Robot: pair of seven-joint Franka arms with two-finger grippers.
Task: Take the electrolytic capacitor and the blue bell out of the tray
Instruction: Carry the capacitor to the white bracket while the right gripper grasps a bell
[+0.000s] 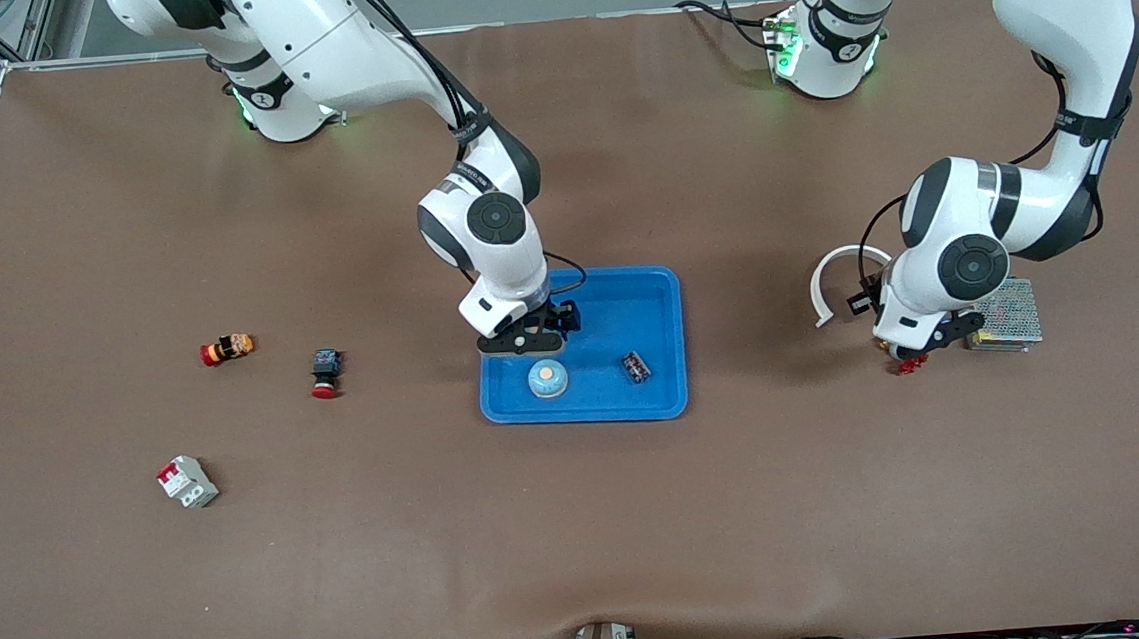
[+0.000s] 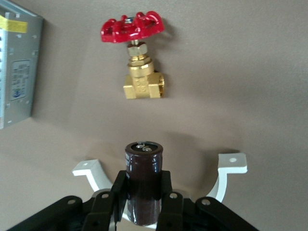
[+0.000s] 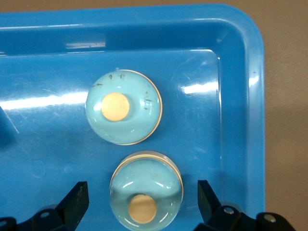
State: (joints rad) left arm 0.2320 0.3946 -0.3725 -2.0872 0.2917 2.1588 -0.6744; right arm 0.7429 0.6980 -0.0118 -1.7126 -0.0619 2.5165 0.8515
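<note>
The shallow blue plastic tray (image 1: 648, 299) sits mid-counter and holds two pale blue dome-shaped bells with cream buttons (image 1: 547, 378) at its edge toward the right arm's end, and a small dark block-shaped component (image 1: 636, 366) lying beside them, apart from them. In the right wrist view the bells stand on the glossy tray floor (image 3: 231, 72).

The right hand (image 1: 523, 342) hangs just over one of the bells, released, its black fingers (image 3: 76, 202) spread wide on either side of the dome without touching it.

The left hand (image 1: 918, 350) is low over the brown counter (image 1: 585, 539) toward the left arm's end, beside a perforated metal power-supply box (image 1: 1005, 316). It is clenched on a dark brown cylindrical capacitor (image 2: 143, 185), held upright between the fingers (image 2: 169, 204), over a white curved plastic bracket (image 2: 226, 178) and near a brass valve with a red handwheel (image 2: 137, 57).
</note>
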